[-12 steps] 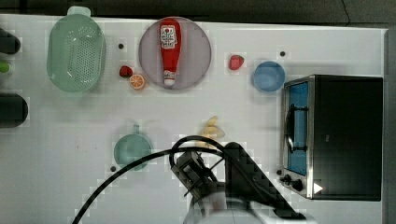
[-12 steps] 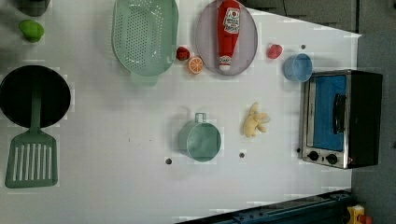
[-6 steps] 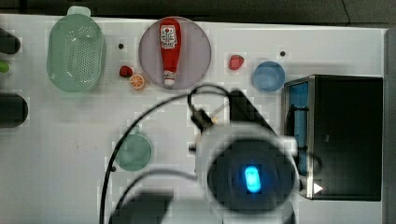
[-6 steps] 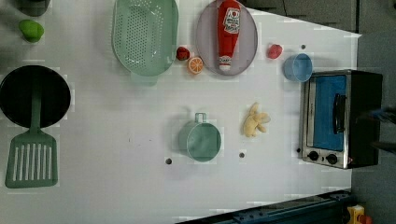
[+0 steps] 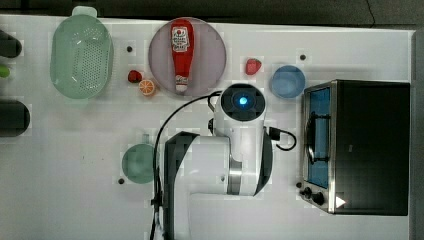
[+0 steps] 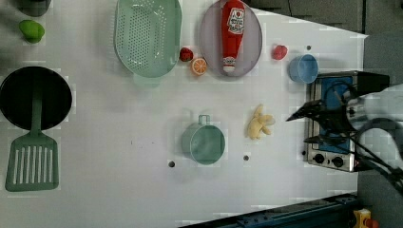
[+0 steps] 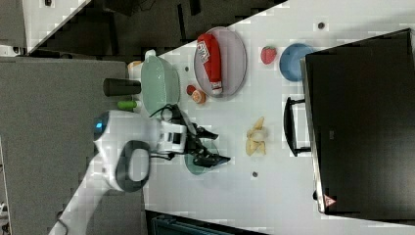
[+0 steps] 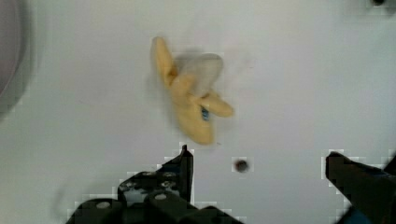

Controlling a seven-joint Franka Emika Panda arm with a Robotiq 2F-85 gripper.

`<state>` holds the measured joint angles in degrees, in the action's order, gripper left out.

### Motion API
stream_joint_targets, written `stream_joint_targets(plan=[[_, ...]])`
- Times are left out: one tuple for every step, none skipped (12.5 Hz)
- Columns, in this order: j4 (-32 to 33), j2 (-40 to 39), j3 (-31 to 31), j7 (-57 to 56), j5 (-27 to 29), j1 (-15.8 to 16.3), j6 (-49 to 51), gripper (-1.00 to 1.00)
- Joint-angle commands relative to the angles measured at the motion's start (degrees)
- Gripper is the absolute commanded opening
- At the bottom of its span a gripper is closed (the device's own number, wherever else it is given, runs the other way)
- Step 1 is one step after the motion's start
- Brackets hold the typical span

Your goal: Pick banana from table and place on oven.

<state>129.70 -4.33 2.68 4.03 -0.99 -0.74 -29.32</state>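
Observation:
The banana (image 6: 259, 124) is a small pale yellow bunch lying on the white table (image 6: 119, 137), between the teal cup (image 6: 203, 142) and the oven (image 6: 328, 154). My gripper (image 8: 259, 158) hangs open and empty above the table, and the banana (image 8: 191, 105) lies just ahead of its black fingertips in the wrist view. In the right view the gripper (image 7: 221, 146) shows over the teal cup, to the left of the banana (image 7: 256, 137). The black-topped oven (image 5: 370, 150) stands at the top view's right with its door shut. In the top view my arm covers the banana.
A plate with a ketchup bottle (image 5: 187, 55), a green colander (image 5: 81, 56), a blue bowl (image 5: 288, 81), a strawberry (image 5: 253, 66) and an orange slice (image 5: 147, 87) line the far side. A black pan (image 6: 35, 97) and a green spatula (image 6: 32, 161) sit at the left view's left.
My arm has swung from the top view's bottom edge to the middle, over the banana. The gripper has come into the left view from the right. The banana has not moved.

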Motion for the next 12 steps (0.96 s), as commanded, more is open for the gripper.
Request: stream_joint_targets(plan=[[-0.27, 0.17, -1.34, 1.51, 0.20, -0.51, -8.32, 1.00], [1.07, -1.33, -1.33, 1.51, 0.20, -0.51, -12.07, 1.00], [2.55, -2.55, -1.33, 1.51, 0.21, -0.51, -15.69, 1.00], [4.14, -3.52, -1.33, 1.51, 0.22, -0.51, -18.76, 1.00], [5.66, -4.35, -1.33, 1.51, 0.24, -0.51, -21.21, 1.00], [7.10, -5.15, -1.32, 1.51, 0.24, -0.52, -23.30, 1.00], [8.20, -6.01, -1.29, 1.51, 0.25, -0.53, -25.32, 1.00], [9.17, -7.00, -1.28, 1.51, 0.25, -0.54, -26.95, 1.00], [9.98, -8.14, -1.28, 1.51, 0.27, -0.54, -28.30, 1.00], [10.41, -9.38, -1.29, 1.51, 0.28, -0.54, -30.05, 1.00], [10.42, -10.67, -1.29, 1.51, 0.28, -0.54, -32.04, 1.00], [10.45, -11.91, -1.30, 1.51, 0.28, -0.54, -33.74, 1.00]])
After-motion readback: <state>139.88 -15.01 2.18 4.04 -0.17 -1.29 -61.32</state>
